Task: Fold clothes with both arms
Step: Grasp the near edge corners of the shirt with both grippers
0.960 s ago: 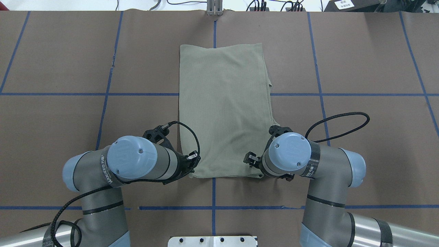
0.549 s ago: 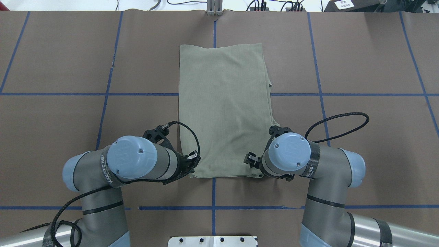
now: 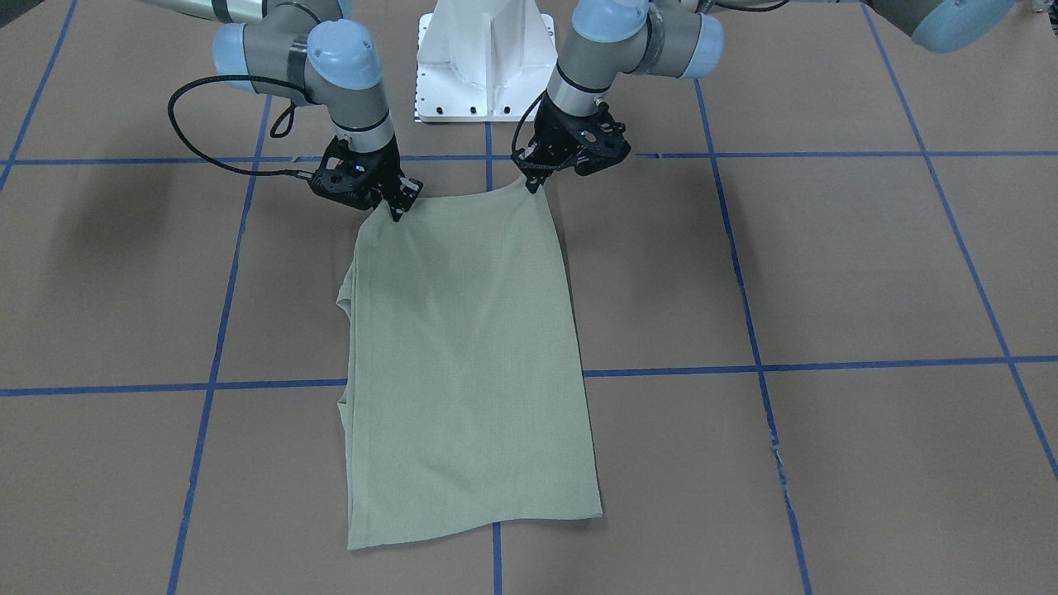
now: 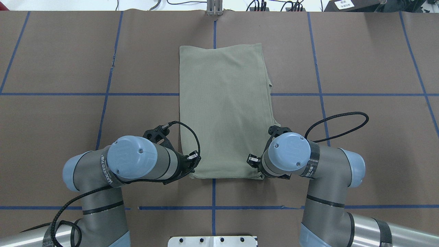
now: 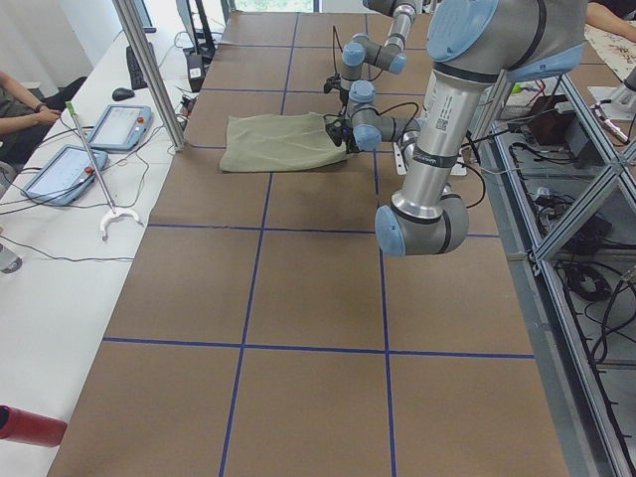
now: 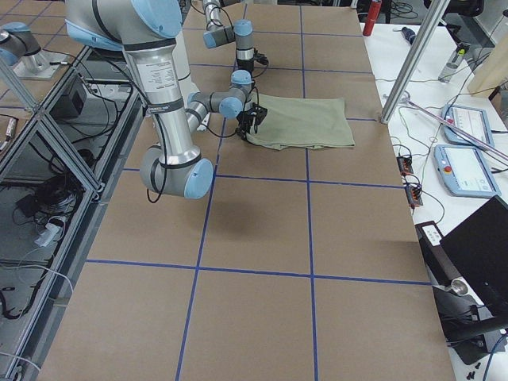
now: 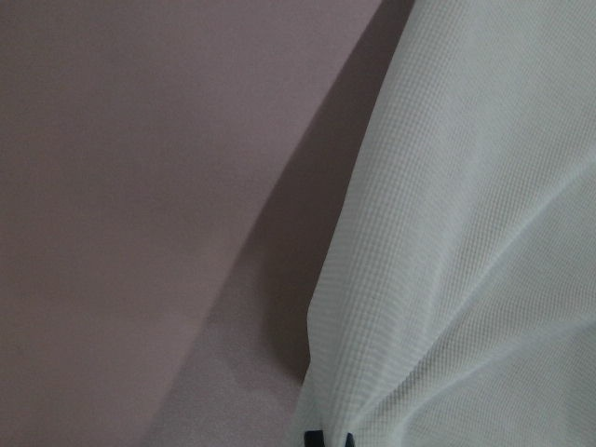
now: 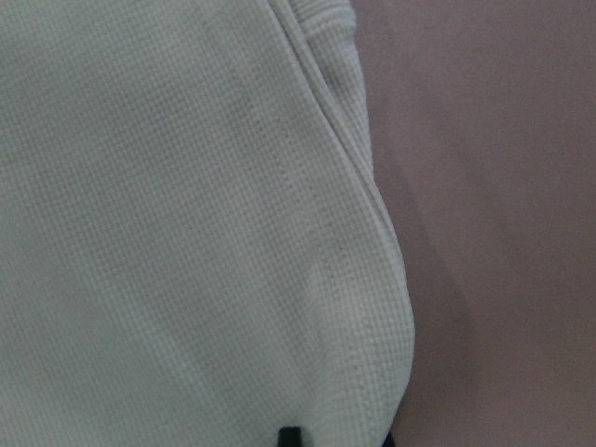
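The pale sage-green shirt (image 4: 223,109) lies folded into one long rectangle on the brown table, its far end toward the operators' side (image 3: 471,512). Both grippers are at its near edge. My left gripper (image 3: 531,178) is shut on the near left corner, which is raised slightly. The left wrist view has its tips (image 7: 329,438) pinched together on cloth (image 7: 466,233). My right gripper (image 3: 397,208) is closing on the near right corner, over layered hems (image 8: 354,242). From overhead, both wrists hide the fingers. Neckline, logo and label are hidden.
The white pedestal base (image 3: 483,58) stands just behind the grippers. Blue tape lines (image 4: 319,94) grid the brown table cover. Tablets (image 5: 119,124) and a metal post (image 5: 149,70) sit on the white bench beyond the shirt's far end. A person's arm (image 5: 20,99) rests there.
The right gripper has begun closing at the shirt's near right corner. The left arm and the shirt's outline look the same.
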{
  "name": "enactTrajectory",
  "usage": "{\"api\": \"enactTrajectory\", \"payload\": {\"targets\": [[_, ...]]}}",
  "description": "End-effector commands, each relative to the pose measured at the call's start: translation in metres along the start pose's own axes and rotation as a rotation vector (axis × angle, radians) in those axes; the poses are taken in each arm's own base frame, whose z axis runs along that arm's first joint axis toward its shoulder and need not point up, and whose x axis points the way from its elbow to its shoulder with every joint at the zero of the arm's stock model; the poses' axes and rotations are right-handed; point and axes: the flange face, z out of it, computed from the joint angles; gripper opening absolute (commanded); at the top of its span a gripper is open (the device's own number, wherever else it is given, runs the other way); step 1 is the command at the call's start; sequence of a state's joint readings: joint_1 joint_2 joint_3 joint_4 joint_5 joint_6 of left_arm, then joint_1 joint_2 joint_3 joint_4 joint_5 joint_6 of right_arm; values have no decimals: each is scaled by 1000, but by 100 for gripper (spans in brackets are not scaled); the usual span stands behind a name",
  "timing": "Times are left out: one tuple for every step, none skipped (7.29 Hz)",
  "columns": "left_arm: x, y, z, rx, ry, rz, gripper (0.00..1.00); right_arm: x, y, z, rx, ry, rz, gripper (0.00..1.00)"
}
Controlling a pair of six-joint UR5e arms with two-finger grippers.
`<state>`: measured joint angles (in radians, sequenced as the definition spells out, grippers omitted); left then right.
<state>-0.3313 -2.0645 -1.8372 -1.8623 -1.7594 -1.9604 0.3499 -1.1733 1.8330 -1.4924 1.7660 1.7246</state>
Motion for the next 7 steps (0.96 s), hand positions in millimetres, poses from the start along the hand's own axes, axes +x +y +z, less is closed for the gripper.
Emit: {"api": "enactTrajectory", "payload": {"targets": [[-1, 0, 0, 0, -1, 0, 0, -2, -1, -3, -2, -8, 1, 10], [-1, 0, 0, 0, -1, 0, 0, -4, 0, -6, -5, -13, 3, 0], [-1, 0, 0, 0, -1, 0, 0, -6, -2, -11, -4, -29, 5, 0], [0, 0, -2, -2, 3, -4, 0, -7, -4, -16, -8, -84, 14, 0], [0, 1, -3, -1, 5, -7, 0, -2, -5, -16, -15, -112, 37, 0], [0, 2, -12, -6, 18, -4, 0, -2, -5, -17, -15, -121, 37, 0], [0, 5, -17, -12, 26, -1, 0, 0, -5, -21, -16, -127, 35, 0]]}}
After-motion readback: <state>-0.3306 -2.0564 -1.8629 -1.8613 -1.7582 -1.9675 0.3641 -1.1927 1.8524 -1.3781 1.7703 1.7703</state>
